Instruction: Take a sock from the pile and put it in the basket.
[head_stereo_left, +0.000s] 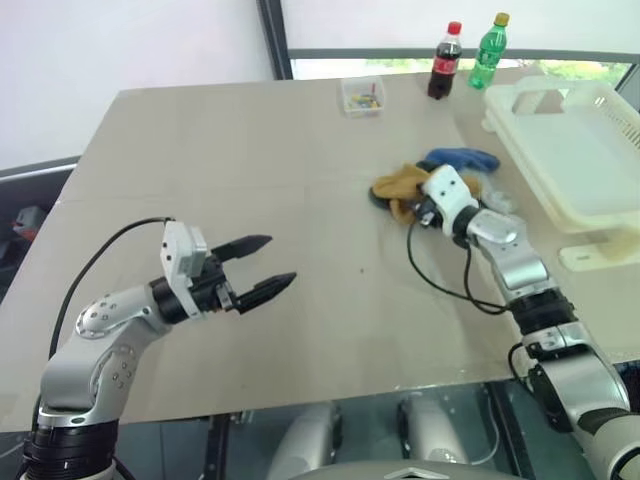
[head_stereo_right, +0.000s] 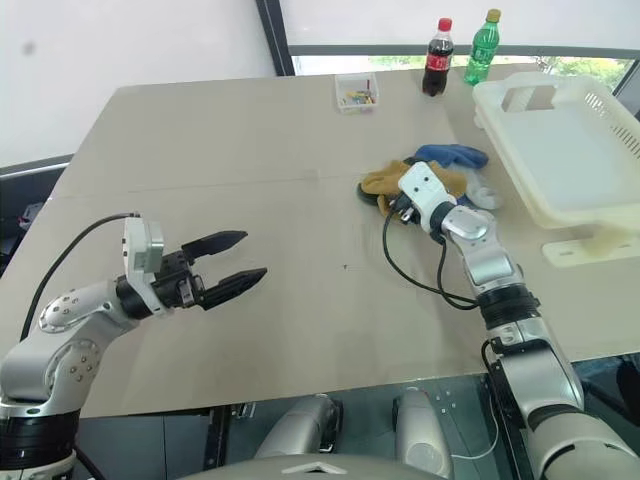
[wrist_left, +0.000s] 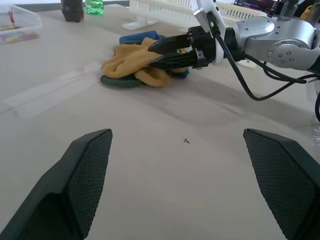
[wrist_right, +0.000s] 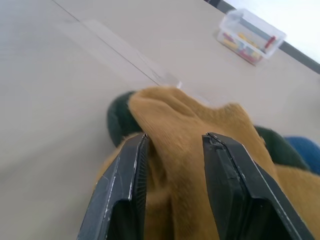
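On the near left, the left tool (head_stereo_left: 262, 266) hangs over bare desk (head_stereo_left: 220, 150) with its two ribbed black fingers spread wide and nothing between them, well apart from the socks. Toward the far middle sits a small clear box (head_stereo_left: 362, 95) of coloured bits, and beyond it two plastic bottles, one dark with a red cap (head_stereo_left: 445, 62) and one green (head_stereo_left: 488, 52). Right of centre lies the pile (head_stereo_left: 425, 180): a mustard-yellow sock (wrist_right: 190, 125) bunched on top, a dark green one (wrist_right: 117, 120) flattened beneath it, a bright blue one (head_stereo_left: 462, 158) at the far side and a pale one at the right edge. The right tool (wrist_right: 172, 150) is at the pile's near-left edge, its fingers partly closed with a raised fold of the yellow knit between them; whether the pads press it firmly I cannot tell. The socks look light, limp and ribbed, so a pinch on a raised fold should serve, though a neighbour may drag along. At the far right stands the basket (head_stereo_left: 600, 215), pale cream rigid plastic with slotted walls and handle cut-outs, just beside the pile.
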